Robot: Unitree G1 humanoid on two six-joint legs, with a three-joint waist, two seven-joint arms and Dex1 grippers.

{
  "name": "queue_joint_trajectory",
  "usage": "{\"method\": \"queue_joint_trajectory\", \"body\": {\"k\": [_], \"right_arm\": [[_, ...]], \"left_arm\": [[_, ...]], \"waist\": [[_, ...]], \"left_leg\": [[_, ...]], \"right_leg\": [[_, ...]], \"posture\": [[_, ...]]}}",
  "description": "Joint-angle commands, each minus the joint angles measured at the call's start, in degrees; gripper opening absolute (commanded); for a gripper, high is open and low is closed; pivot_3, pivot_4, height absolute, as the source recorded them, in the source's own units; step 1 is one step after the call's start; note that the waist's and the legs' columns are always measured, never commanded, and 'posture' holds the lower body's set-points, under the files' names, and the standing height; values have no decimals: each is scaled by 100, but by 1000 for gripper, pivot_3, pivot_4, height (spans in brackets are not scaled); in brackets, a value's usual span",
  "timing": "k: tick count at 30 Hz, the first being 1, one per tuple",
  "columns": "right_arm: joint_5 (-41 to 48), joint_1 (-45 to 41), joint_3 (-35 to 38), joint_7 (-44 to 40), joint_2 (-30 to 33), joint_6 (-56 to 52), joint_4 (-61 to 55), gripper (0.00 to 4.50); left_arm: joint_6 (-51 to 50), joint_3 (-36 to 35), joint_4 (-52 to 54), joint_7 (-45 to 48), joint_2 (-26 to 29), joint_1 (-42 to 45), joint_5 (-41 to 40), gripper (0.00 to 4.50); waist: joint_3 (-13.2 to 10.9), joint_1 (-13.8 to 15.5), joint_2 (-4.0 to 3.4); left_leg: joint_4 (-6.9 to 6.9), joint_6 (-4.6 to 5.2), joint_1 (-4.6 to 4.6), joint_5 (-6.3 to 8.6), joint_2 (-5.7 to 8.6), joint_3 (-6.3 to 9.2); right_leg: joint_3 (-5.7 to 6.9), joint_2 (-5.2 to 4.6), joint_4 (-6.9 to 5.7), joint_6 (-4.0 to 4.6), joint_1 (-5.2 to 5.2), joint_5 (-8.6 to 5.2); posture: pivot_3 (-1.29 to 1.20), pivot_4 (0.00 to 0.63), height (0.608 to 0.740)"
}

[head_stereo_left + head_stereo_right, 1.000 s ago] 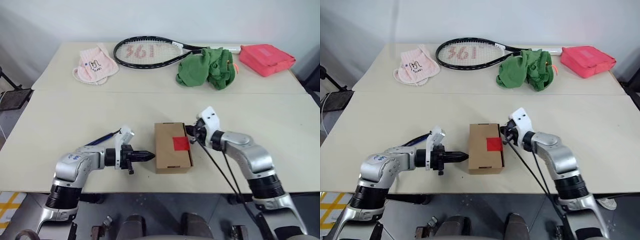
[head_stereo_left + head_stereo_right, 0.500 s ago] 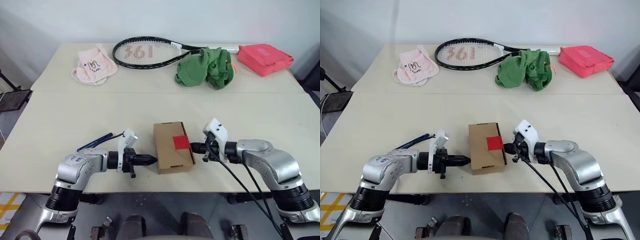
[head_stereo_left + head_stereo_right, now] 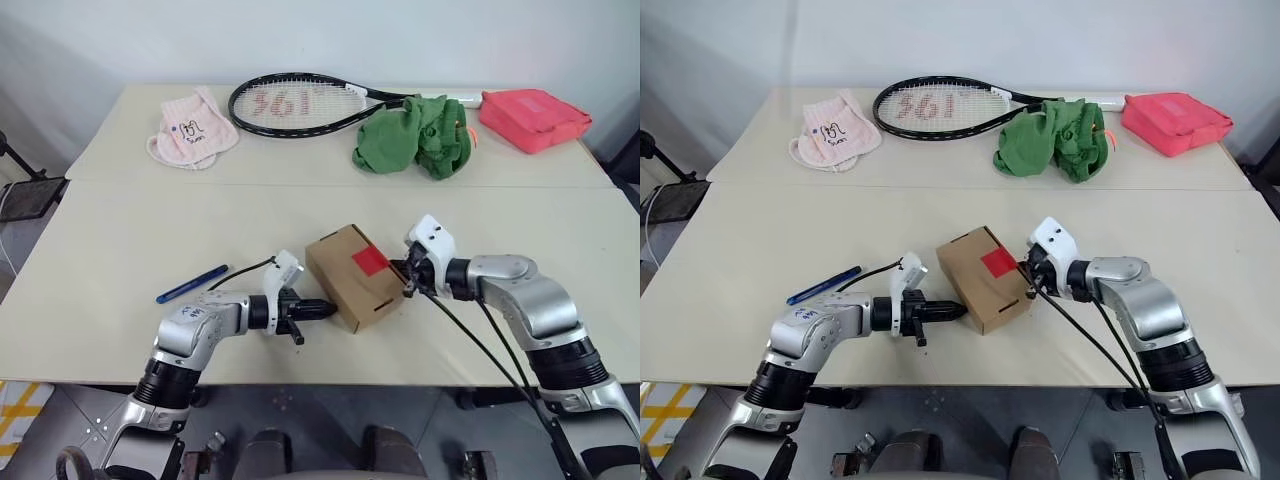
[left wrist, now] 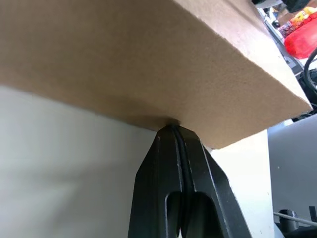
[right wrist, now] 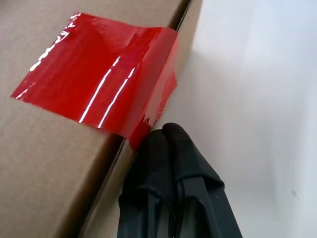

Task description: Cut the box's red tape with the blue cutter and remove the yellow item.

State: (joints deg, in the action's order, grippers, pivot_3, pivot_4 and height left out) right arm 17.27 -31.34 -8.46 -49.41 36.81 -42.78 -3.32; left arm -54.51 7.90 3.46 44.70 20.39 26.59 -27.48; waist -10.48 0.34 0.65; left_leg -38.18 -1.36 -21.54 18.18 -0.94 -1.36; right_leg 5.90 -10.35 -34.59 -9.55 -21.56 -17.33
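Box [image 3: 356,277] now skewed near table [image 3: 120,250] front edge, between closed empty left gripper [image 3: 326,309] and right gripper [image 3: 404,275].

A pale beige table [image 3: 120,250] is carrying everything, with a seam running across it behind the box [image 3: 355,276]. The box, a brown carton bearing red tape [image 3: 369,261], is sitting skewed near the front edge. Left of the box, well apart, a blue cutter [image 3: 192,284] is lying flat. Far behind the box, a black tennis racket [image 3: 300,104] is lying along the back edge. Behind and left of the box a pink cloth [image 3: 192,127] is resting; behind and right, a green garment [image 3: 415,136] and a red-pink pouch [image 3: 533,119] are lying.
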Motion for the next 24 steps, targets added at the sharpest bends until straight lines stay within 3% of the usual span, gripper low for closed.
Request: {"method": "queue_joint_trajectory", "body": {"k": [1,13,17,24], "right_arm": [[141,166,14,-306,151,17,-222,0],[-68,197,250,-288,205,590,257,0],[6,299,407,-309,325,485,86,0],[461,864,1469,-580,775,892,-106,0]], "left_arm": [[52,143,69,115,-95,173,-91,18],[109,392,65,165,-234,298,-54,18],[87,174,313,255,181,180,-92,18],[580,-834,827,1204,1729,-477,-453,18]], "waist": [[0,6,0],[0,8,0],[0,3,0],[-1,-29,-2]], "left_leg": [[0,0,0,0,0,0],[0,0,-1,0,0,-3],[1,0,-1,0,0,-3],[10,0,-1,0,-1,-3]], "right_leg": [[0,0,1,0,0,0],[0,0,13,0,4,0],[0,1,14,0,4,0],[1,0,21,0,3,0]], "posture": [[0,150,740],[0,150,740],[0,150,740],[0,150,740]]}}
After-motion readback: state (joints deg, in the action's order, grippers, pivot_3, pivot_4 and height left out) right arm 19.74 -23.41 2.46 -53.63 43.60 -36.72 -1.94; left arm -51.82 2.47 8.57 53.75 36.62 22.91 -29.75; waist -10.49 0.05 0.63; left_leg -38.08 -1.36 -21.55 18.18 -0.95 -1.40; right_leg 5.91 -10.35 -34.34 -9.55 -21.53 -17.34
